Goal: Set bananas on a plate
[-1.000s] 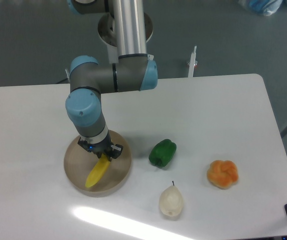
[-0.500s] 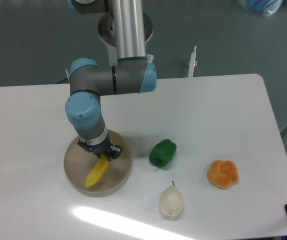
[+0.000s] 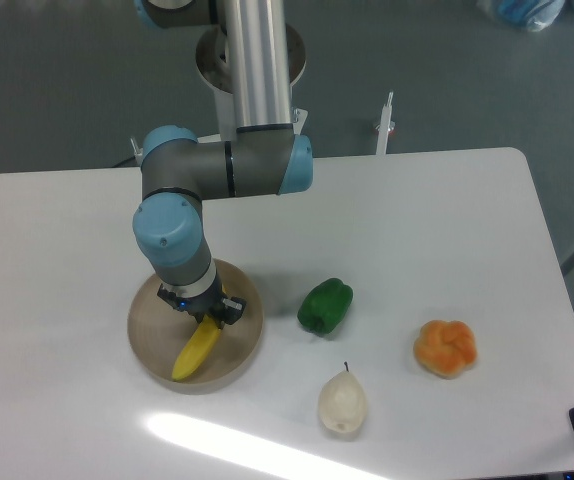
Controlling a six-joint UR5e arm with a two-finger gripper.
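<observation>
The yellow banana (image 3: pixel 196 351) lies on the round beige plate (image 3: pixel 239 345) at the table's left front, its lower end pointing to the plate's front edge. My gripper (image 3: pixel 203 311) points straight down over the banana's upper end. The blue wrist sits above the fingers. The dark fingertips stand apart on either side of the banana's top and hold it.
A green bell pepper (image 3: pixel 325 305) sits right of the plate. A pale pear (image 3: pixel 342 402) lies near the front edge, and an orange fruit (image 3: pixel 445 348) sits further right. The arm's base column (image 3: pixel 257 60) rises behind the table.
The arm has lowered slightly. The banana has settled a touch lower on the plate and shows more of its length.
</observation>
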